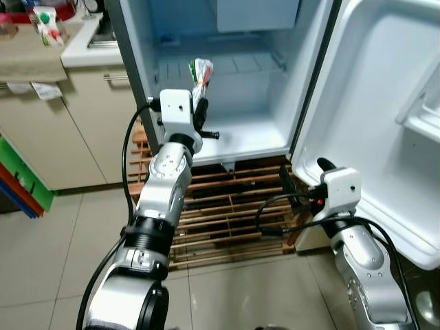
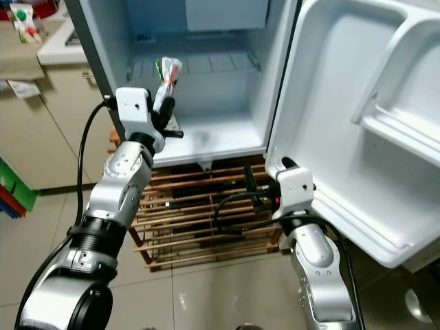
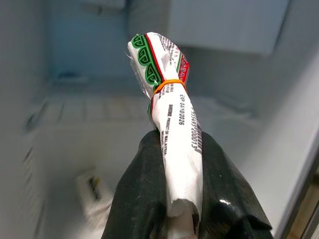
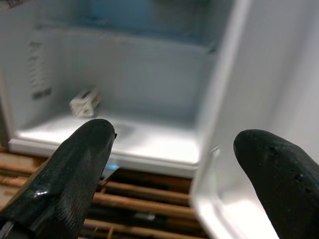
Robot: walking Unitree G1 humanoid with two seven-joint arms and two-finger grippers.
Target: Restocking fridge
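A small white fridge [image 1: 268, 134] stands open in front of me, its door [image 1: 385, 137] swung out to the right. My left gripper [image 1: 200, 108] is raised at the fridge's left front and is shut on a white packet [image 3: 172, 124] with green and red print, bound by an orange rubber band. The packet [image 1: 201, 72] sticks upward in front of the lower compartment. A small white item [image 4: 84, 102] lies on the fridge floor at the left. My right gripper [image 4: 174, 164] hangs low by the door's bottom edge, open, with nothing between its fingers.
A slatted wooden pallet [image 1: 234, 206] carries the fridge. Beige cabinets [image 1: 75, 130] and a counter [image 1: 86, 41] with a packet on it stand to the left. Coloured bins [image 1: 20, 182] sit at the far left. Door shelves [image 1: 419, 120] jut out on the right. Tiled floor [image 1: 261, 295] lies below.
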